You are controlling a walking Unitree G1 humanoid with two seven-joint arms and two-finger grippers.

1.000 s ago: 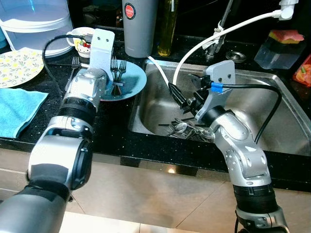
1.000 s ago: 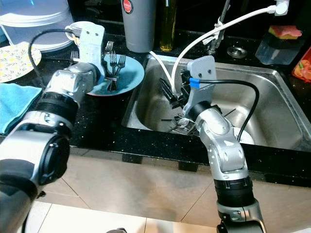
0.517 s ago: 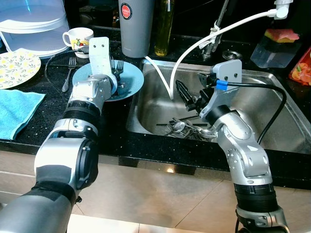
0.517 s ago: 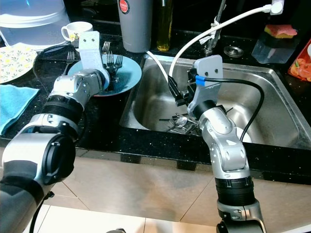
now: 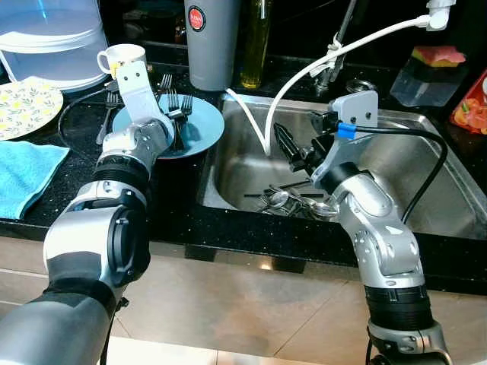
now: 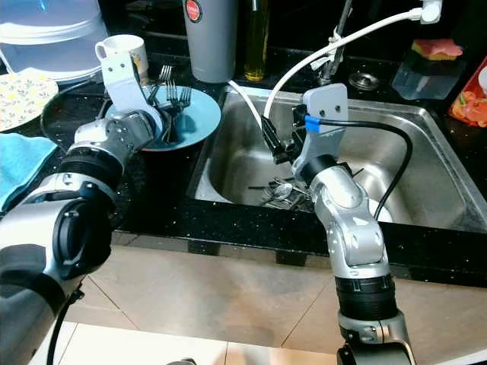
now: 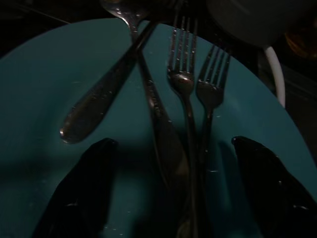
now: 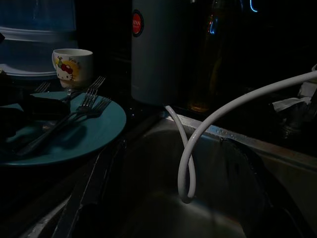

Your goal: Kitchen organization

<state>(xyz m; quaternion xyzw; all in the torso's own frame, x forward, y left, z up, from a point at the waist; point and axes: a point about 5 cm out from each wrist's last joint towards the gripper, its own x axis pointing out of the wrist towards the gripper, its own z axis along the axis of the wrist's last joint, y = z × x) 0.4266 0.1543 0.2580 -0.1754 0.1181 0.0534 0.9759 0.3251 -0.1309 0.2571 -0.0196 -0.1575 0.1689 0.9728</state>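
Steel cutlery heaped at the bottom of the sink, centre of the frame: spoons and dark-handled pieces tangled together. Probably light, stiff and slippery when wet; best taken one at a time by the handle, across its narrow width. More forks already lying on a teal plate, upper left on the black worktop, tines pointing away from the robot, handles overlapping.

Left gripper hovering low over the plate, fingers spread wide on either side of the fork handles, holding nothing. Right gripper poised above the sink pile, its fingers parted and empty, a looped white hose hanging just ahead.

Beyond: a cartoon mug, a grey tumbler, a blue cloth at far left, a sponge tub upper right.

Hard to make out: exact count and type of pieces in the sink heap; both wrist views very dark; tumbler top cut off.
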